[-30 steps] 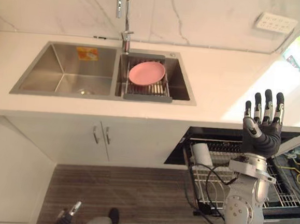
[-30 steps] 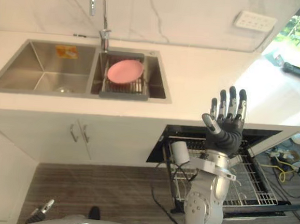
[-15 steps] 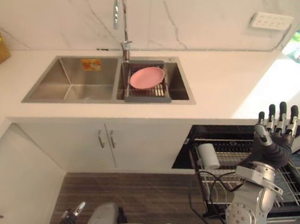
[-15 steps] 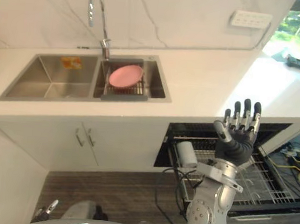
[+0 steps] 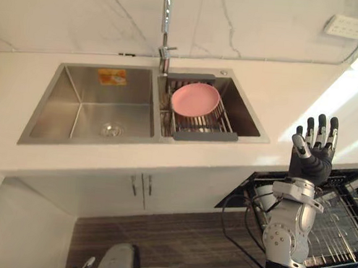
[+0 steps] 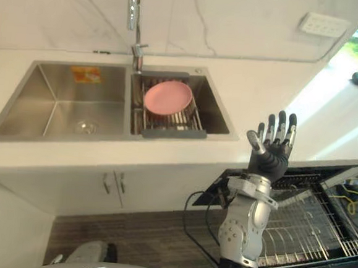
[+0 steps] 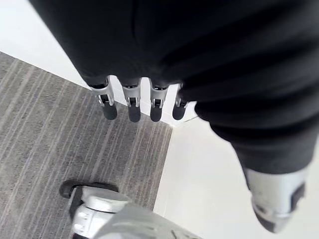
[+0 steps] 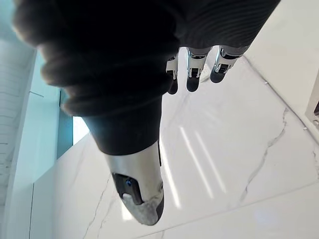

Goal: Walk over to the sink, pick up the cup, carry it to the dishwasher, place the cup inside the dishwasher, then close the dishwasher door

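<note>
Right hand (image 5: 312, 163) is raised by the counter (image 5: 275, 98) edge, fingers straight and holding nothing. Left hand (image 7: 129, 107) hangs relaxed and empty. A white cup (image 5: 262, 198) lies in the pulled-out dishwasher rack (image 6: 308, 225). Probably best next: walk on up to the sink, then pick up the pink plate.

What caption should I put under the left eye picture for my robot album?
Robot's right hand raised open, right of the sink; pink plate on the rack, dishwasher open below.
</note>
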